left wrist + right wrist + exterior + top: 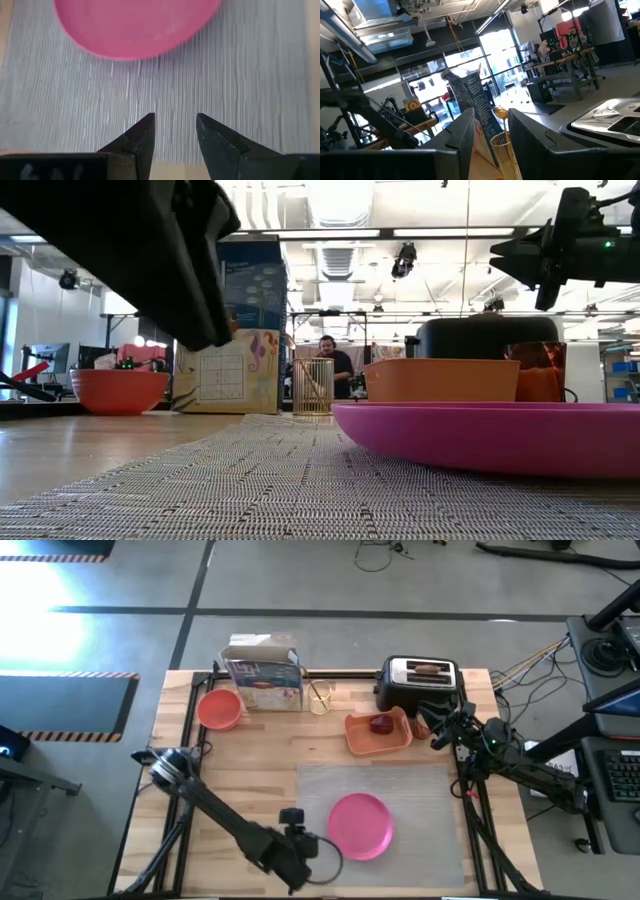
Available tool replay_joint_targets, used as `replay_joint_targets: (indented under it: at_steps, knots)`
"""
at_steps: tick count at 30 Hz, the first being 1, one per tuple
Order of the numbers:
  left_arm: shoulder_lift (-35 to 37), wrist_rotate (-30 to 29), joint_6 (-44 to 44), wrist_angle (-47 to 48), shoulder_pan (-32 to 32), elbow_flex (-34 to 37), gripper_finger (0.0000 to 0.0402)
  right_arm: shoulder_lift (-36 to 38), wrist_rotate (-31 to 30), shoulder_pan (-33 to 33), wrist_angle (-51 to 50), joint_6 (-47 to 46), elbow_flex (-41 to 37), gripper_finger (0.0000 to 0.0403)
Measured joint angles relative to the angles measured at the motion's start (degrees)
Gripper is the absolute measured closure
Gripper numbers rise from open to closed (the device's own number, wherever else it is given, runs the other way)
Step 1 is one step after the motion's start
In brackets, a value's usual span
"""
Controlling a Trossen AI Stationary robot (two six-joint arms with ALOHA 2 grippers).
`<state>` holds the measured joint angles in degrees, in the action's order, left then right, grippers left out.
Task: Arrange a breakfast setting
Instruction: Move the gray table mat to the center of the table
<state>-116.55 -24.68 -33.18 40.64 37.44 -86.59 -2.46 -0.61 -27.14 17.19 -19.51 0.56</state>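
A round pink plate (360, 825) lies on the grey placemat (410, 790) at the table's near middle. My left gripper (175, 120) hovers open over the placemat (225, 100), just to the near left of the plate (135, 25), with nothing between its fingers. At the far right, a red apple (381, 724) sits in an orange tray (360, 740). Behind the tray, a toast slice (430, 667) sticks out of the toaster (420, 685). The orange bowl (220, 708) stands far left. My right gripper (490, 112) waits open, raised beside the tray.
A cereal box (262, 670) stands at the far edge, with a wire holder (320, 697) beside it; a thin utensil (500, 112) stands in the holder. A small orange-brown thing (422, 724) sits between tray and right arm. Bare wood lies left of the placemat.
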Motion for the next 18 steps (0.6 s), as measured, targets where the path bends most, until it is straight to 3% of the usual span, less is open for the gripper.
replay_joint_targets:
  at_steps: [7, 13, 18]
  knots:
    - [12.2, 1.6, 4.8, -25.6, -0.1, 20.7, 0.0274, 0.0, 0.0, 0.0, -0.5, 0.0, 0.0, 0.0291]
    - [18.1, 1.7, 11.7, -44.2, 2.0, 35.1, 0.0288, 0.0, 0.0, 0.0, -0.6, 0.0, 0.0, 0.0291]
    - [22.0, -1.2, 17.2, -50.8, -1.9, 42.8, 0.0309, 0.0, 0.0, 0.0, -0.7, 0.0, 0.0, 0.0291]
